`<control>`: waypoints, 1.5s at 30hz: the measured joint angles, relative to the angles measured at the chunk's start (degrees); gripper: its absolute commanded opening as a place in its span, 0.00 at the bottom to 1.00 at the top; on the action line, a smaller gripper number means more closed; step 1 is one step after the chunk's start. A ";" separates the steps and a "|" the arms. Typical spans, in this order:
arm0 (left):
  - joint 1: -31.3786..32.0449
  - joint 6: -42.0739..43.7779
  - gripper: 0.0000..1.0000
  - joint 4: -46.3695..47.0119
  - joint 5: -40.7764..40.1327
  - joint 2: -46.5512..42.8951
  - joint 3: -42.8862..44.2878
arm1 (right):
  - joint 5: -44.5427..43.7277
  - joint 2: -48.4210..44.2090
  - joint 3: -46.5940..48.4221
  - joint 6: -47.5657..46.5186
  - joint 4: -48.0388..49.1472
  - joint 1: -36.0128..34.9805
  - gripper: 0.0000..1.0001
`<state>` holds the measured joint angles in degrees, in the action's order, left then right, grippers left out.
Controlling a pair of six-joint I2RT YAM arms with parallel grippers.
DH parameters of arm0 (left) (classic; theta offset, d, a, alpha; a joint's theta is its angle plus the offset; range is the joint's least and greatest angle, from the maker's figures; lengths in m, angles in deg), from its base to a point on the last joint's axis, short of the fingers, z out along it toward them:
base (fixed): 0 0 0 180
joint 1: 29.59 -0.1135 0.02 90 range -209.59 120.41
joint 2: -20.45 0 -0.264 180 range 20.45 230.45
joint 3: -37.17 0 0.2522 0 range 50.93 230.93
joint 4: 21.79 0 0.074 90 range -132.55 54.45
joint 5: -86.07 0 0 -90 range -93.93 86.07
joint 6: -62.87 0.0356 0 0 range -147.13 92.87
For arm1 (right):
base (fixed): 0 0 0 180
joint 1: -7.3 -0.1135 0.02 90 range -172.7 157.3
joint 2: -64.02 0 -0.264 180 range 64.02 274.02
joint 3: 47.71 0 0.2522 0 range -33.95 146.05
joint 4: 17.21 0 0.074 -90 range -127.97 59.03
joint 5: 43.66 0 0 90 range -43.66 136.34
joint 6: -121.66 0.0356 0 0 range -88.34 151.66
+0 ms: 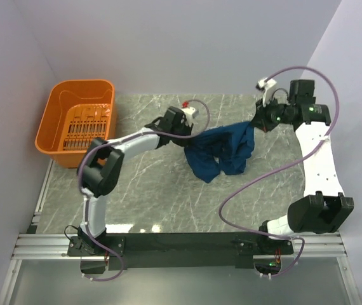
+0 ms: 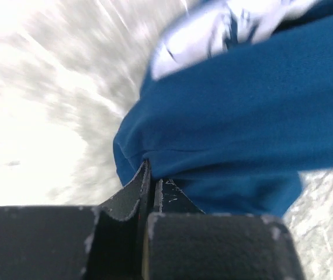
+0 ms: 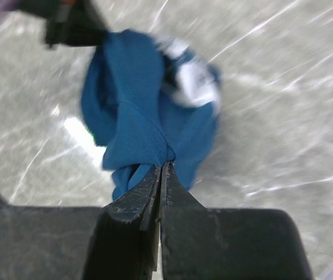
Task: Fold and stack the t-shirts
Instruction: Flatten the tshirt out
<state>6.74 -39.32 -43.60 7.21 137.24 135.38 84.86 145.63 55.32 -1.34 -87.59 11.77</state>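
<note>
The dark navy t-shirt [image 1: 222,149] hangs bunched between my two grippers above the middle of the marble table, its lower folds sagging toward the tabletop. My left gripper [image 1: 190,135] is shut on the shirt's left end; in the left wrist view the fingers [image 2: 152,175] pinch blue cloth [image 2: 236,111], with the white print [image 2: 213,32] showing above. My right gripper [image 1: 258,121] is shut on the shirt's right end; in the right wrist view the jaws [image 3: 164,166] clamp a fold of the shirt [image 3: 137,116], and the white print [image 3: 193,81] shows blurred.
An orange plastic basket [image 1: 79,124] stands at the table's back left corner. The marble tabletop [image 1: 168,197] lies bare in front of the shirt. Grey walls close the back and sides. A metal rail [image 1: 181,244] runs along the near edge by the arm bases.
</note>
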 measured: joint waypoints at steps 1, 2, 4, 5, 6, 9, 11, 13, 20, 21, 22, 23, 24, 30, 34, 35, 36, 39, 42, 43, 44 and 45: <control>-0.33 0.83 0.00 -0.59 -0.90 -1.51 0.00 | -0.17 0.31 1.73 0.59 0.22 0.31 0.00; -0.74 1.84 0.00 -0.98 -2.16 -3.87 0.02 | -0.46 0.68 3.76 1.18 0.76 0.66 0.00; -1.75 4.09 0.00 -1.57 -4.39 -9.01 0.59 | -0.76 1.95 8.83 2.58 1.40 1.38 0.00; -2.19 5.05 0.00 -1.75 -5.14 -11.13 1.29 | -0.81 2.73 11.69 3.23 2.27 1.66 0.00; -2.75 6.45 0.00 -1.68 -5.97 -13.86 2.54 | -0.87 3.50 14.25 3.69 2.62 1.88 0.00; -3.89 11.30 0.00 -1.20 -7.76 -20.39 7.61 | -0.33 6.71 24.50 5.92 5.07 2.43 0.00; -4.24 14.40 0.00 -0.20 -8.07 -23.89 10.69 | 0.61 7.63 29.49 7.43 7.50 2.60 0.00; -4.24 17.18 0.00 1.05 -7.91 -27.50 11.96 | 2.45 7.56 32.61 8.07 8.90 2.84 0.00; -3.82 21.11 0.02 2.16 -3.82 -39.06 -2.16 | 11.34 1.38 24.48 -2.21 5.25 3.61 0.00; -3.85 20.68 0.04 1.88 -2.69 -40.35 -6.16 | 12.00 -0.42 20.09 -7.15 3.02 3.65 0.00; -3.85 20.09 0.06 0.81 -1.51 -41.09 -9.66 | 12.26 -2.19 15.32 -11.87 -0.37 3.69 0.00; -3.80 19.12 0.10 0.44 -0.35 -41.86 -13.88 | 12.13 -3.89 9.94 -16.28 -3.56 3.74 0.00; -3.48 18.18 0.24 -0.76 0.66 -42.47 -18.01 | 11.72 -5.88 3.23 -21.03 -5.44 3.74 0.00; 0.33 8.48 0.80 -8.39 3.65 -47.23 -37.07 | 0.68 -12.24 -29.35 -36.24 -14.99 4.13 0.59; 1.27 3.50 0.91 -11.08 1.68 -56.26 -39.39 | -1.66 -16.76 -33.24 -35.39 -14.45 4.15 0.70; 1.25 2.78 0.92 -10.84 0.59 -57.94 -39.04 | -1.62 -17.64 -32.89 -33.75 -12.96 4.15 0.70; 1.20 2.05 0.93 -10.45 -0.85 -59.14 -38.45 | -1.40 -17.88 -32.20 -31.58 -11.61 4.15 0.70; 0.72 -0.13 0.93 -8.70 -3.82 -57.86 -36.22 | -0.44 -14.36 -28.81 -23.74 -6.38 4.11 0.70; -0.50 -3.61 0.91 -7.67 -5.07 -51.47 -33.53 | -0.28 -4.94 -22.05 -14.01 0.26 2.51 0.69; -0.92 -4.61 0.89 -7.41 -5.29 -48.74 -32.48 | -0.94 -1.33 -19.69 -10.80 3.17 1.42 0.69; -1.22 -5.73 0.87 -7.30 -5.25 -45.83 -31.45 | -1.81 1.86 -17.59 -8.11 4.87 0.17 0.68; -1.73 -7.04 0.87 -7.37 -5.27 -42.14 -30.08 | -2.97 5.66 -14.47 -4.90 6.12 -1.51 0.68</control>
<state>5.02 -46.35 -50.97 1.94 95.10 105.30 81.89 151.29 40.85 -6.23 -81.47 10.26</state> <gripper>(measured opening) 0.881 0.690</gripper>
